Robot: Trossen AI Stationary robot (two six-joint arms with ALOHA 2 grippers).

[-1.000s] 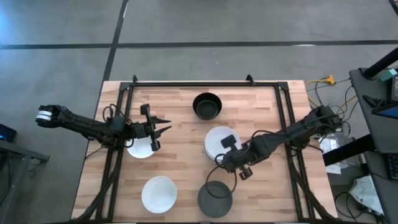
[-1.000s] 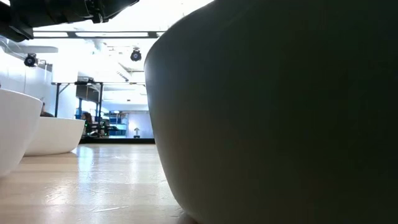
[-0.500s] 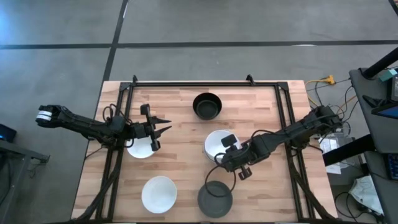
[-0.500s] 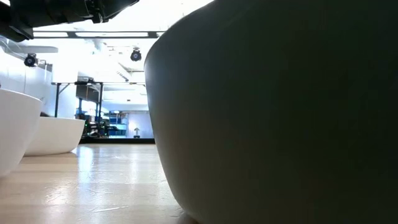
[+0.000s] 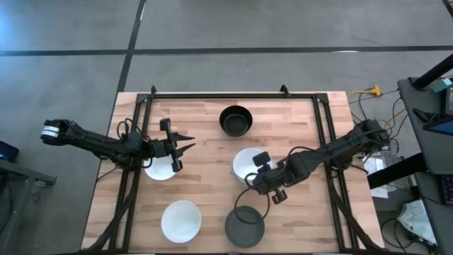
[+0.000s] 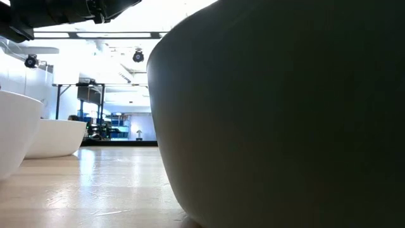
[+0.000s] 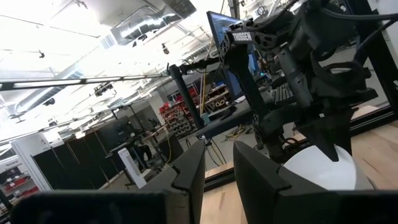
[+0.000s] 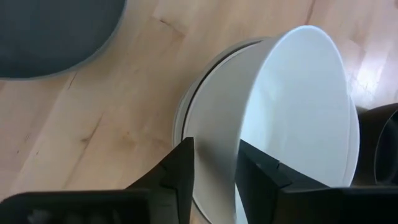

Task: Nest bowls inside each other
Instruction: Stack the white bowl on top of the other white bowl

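Observation:
In the high view a white bowl stack (image 5: 245, 161) stands right of centre, with my right gripper (image 5: 263, 175) at its near right rim, closing on the tilted top white bowl (image 8: 292, 118). The glossy black bowl (image 5: 236, 120) sits toward the far edge. The dark grey bowl (image 5: 245, 227) and a white bowl (image 5: 181, 221) rest near the front edge. Another white bowl (image 5: 158, 169) lies at the left under my left gripper (image 5: 190, 142), which hovers open and holds nothing. My right gripper is closing on the top white bowl at its rim (image 8: 244, 134), one finger (image 8: 260, 177) inside and one (image 8: 181, 171) outside the wall. The bowl is tilted, its lower side still in the white stack (image 8: 186, 118) beneath.
The dark grey bowl (image 6: 285, 114) fills most of the low view, with two white bowls (image 6: 57, 136) to its left. A black frame rail (image 5: 233, 94) runs along the far edge, with uprights at both sides. Bare wood shows between the bowls.

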